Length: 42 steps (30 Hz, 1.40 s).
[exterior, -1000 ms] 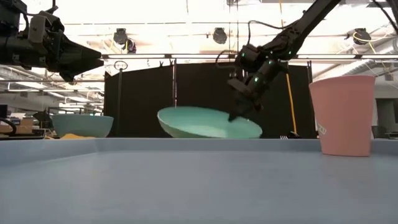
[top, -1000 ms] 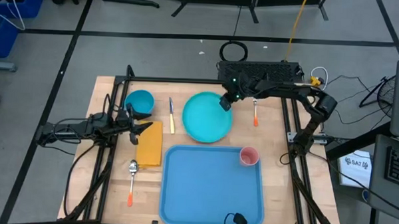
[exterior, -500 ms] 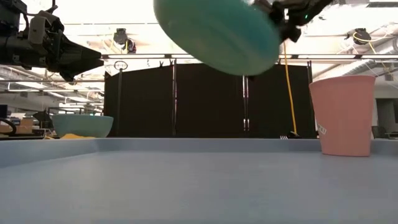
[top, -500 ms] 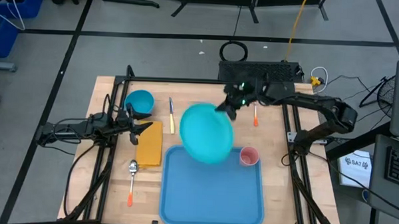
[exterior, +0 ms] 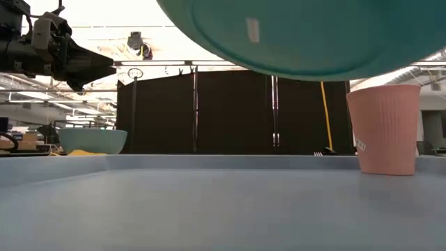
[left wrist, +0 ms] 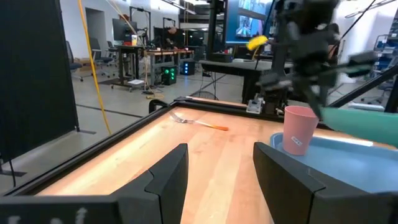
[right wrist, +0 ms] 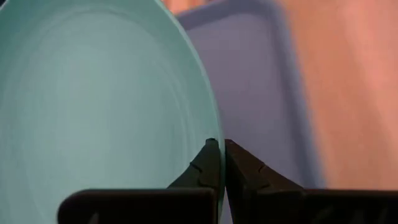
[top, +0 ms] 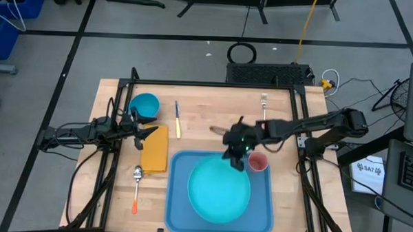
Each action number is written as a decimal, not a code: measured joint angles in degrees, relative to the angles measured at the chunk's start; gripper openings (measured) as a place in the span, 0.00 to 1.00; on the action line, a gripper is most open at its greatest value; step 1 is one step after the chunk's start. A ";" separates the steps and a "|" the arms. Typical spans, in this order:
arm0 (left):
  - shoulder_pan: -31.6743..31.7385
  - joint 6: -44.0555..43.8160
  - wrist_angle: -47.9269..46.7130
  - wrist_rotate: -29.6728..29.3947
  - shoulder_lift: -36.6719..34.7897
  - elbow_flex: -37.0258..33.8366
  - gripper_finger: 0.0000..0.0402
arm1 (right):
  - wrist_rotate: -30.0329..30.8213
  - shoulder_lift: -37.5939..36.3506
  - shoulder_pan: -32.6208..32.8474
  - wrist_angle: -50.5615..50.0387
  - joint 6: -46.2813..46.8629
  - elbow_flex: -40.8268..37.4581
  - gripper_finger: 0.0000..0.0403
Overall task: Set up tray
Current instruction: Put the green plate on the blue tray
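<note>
Right gripper reaches out over the far edge of the tray, fingers pinched tight on the rim of the turquoise plate. In the right wrist view the two dark fingertips meet across the plate edge, with the tray showing beyond it.

The plate extends from the right gripper over the middle of the tray. In the low view its underside hangs clear above the tray floor, not touching it.

The tray lies flat on the bench, directly under the right gripper and plate, at the near middle of the bench.

Pink cup stands upright in the tray's far right corner, just beside the right gripper on its outer side. In the low view the cup sits on the tray floor, below the plate's edge.

Left gripper hovers well apart from the right gripper, over the left side of the bench; fingers parted, holding nothing, as the left wrist view shows.

Just below the left gripper: yellow-orange napkin. Beyond it, a blue bowl. Nearer the bench front, a spoon. A fork lies beyond the right gripper, toward the far edge.
</note>
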 joint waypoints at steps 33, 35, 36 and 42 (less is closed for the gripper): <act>0.00 -0.93 0.50 0.08 0.32 0.00 0.46 | 0.03 17.40 2.77 6.31 -2.49 0.02 0.07; 0.00 -0.93 0.50 0.09 0.32 0.00 0.46 | 0.05 17.42 2.77 7.98 -2.28 0.04 0.10; 0.00 -0.96 0.49 0.08 0.32 0.00 0.46 | 0.04 17.42 2.77 8.32 -2.05 0.04 0.11; 0.00 -1.04 0.44 0.09 0.32 0.00 0.46 | 0.07 17.42 2.68 8.76 -2.05 0.04 0.16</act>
